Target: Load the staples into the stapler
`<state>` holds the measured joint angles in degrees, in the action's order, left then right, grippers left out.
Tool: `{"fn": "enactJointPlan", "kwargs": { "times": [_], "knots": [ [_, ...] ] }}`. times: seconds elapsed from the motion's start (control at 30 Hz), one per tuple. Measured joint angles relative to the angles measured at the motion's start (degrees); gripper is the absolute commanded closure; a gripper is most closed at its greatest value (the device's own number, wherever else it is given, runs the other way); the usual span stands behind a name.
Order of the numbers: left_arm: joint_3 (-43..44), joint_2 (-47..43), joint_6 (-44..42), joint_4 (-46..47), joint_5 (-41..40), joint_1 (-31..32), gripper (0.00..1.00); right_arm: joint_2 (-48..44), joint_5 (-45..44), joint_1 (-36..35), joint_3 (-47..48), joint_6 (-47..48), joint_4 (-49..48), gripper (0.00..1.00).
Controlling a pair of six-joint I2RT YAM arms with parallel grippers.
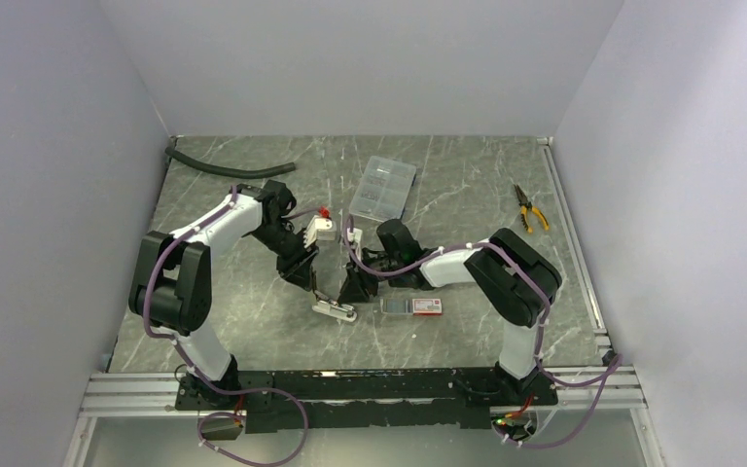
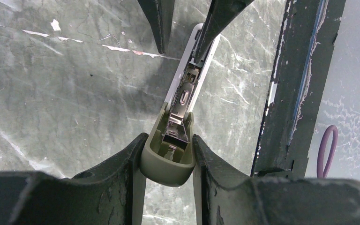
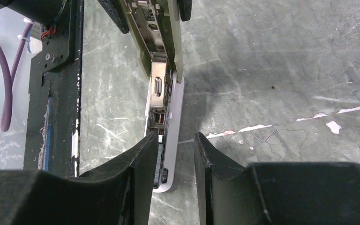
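The stapler (image 1: 336, 310) lies on the table in front of both arms, hinged open. My left gripper (image 1: 309, 270) is shut on the tip of its olive-green top cover (image 2: 168, 164) and holds it raised off the white base (image 2: 206, 51). My right gripper (image 1: 355, 285) is open, one finger over the base's front end (image 3: 176, 154) and the other beside it. A ridged grey staple strip (image 3: 158, 159) sits in the metal channel against that gripper's left finger; the right finger is clear of the base. The staple box (image 1: 413, 305), white with a red end, lies just right of the stapler.
A clear compartment case (image 1: 382, 187) lies behind the grippers. Yellow-handled pliers (image 1: 530, 207) are at the far right and a black hose (image 1: 224, 165) at the far left. A few loose staples (image 3: 265, 136) lie on the table beside the stapler.
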<state>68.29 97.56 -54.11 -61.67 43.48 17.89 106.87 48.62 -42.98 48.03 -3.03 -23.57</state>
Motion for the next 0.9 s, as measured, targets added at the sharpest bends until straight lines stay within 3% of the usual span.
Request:
{"fn": "enactJointPlan", "kwargs": {
  "times": [0.4,0.9],
  "knots": [
    [0.0,0.0,0.0,0.0,0.0,0.0,0.97,0.0,-2.3,-1.1,0.2,1.3,1.0,0.66],
    [0.0,0.3,0.0,0.2,0.0,0.0,0.97,-0.5,-5.3,-2.7,0.9,2.7,2.4,0.83]
  ]
}}
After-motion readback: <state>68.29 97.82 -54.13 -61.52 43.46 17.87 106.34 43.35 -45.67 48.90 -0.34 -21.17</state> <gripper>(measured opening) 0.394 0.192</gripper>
